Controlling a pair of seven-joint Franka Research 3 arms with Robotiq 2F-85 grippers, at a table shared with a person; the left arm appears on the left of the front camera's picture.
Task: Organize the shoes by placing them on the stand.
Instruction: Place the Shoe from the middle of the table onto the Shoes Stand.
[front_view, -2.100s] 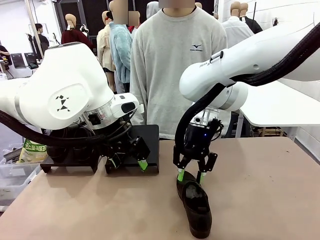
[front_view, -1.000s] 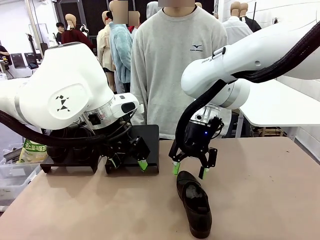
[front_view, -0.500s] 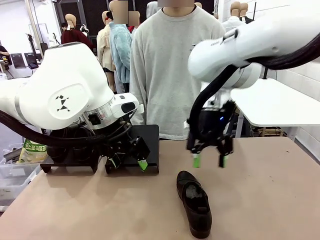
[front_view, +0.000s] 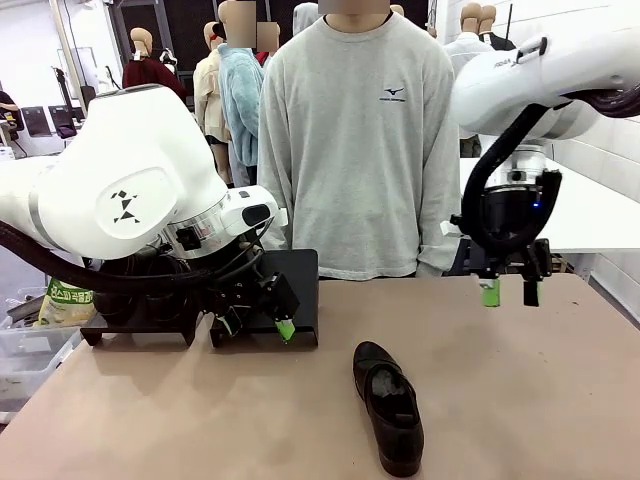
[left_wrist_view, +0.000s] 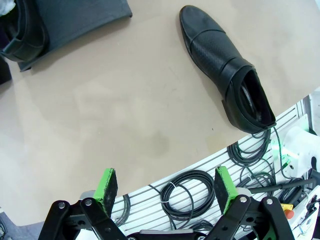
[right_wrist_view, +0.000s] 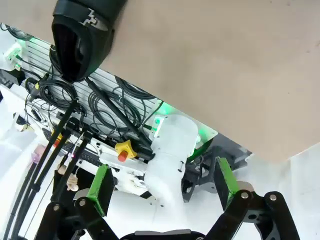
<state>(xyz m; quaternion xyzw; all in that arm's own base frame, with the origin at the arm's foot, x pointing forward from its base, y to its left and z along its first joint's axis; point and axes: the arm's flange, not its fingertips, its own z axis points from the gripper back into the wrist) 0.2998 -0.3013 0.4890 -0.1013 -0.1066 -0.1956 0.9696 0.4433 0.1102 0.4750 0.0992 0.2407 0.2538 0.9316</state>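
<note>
One black shoe (front_view: 390, 405) lies on the tan table near the front edge, toe pointing away; it also appears in the left wrist view as the shoe (left_wrist_view: 225, 70). In the right wrist view only the heel of the shoe (right_wrist_view: 80, 35) is seen. My right gripper (front_view: 508, 293) hangs open above the table, well to the right of the shoe and apart from it. My left gripper (front_view: 255, 325) is open and empty, raised in front of the black stand (front_view: 300, 275). A second black shoe (left_wrist_view: 22, 30) rests on the stand (left_wrist_view: 85, 17).
A person in a grey sweatshirt (front_view: 355, 140) stands at the far side, behind the stand. A green-labelled packet (front_view: 65, 300) and a clear bin (front_view: 20, 355) sit off the table's left. Cables (left_wrist_view: 185, 195) hang below the near table edge. A white table (front_view: 570, 210) stands at back right.
My right gripper, which stood open over the shoe's toe, has lifted and swung right, leaving the shoe on the table. The left arm has not moved.
</note>
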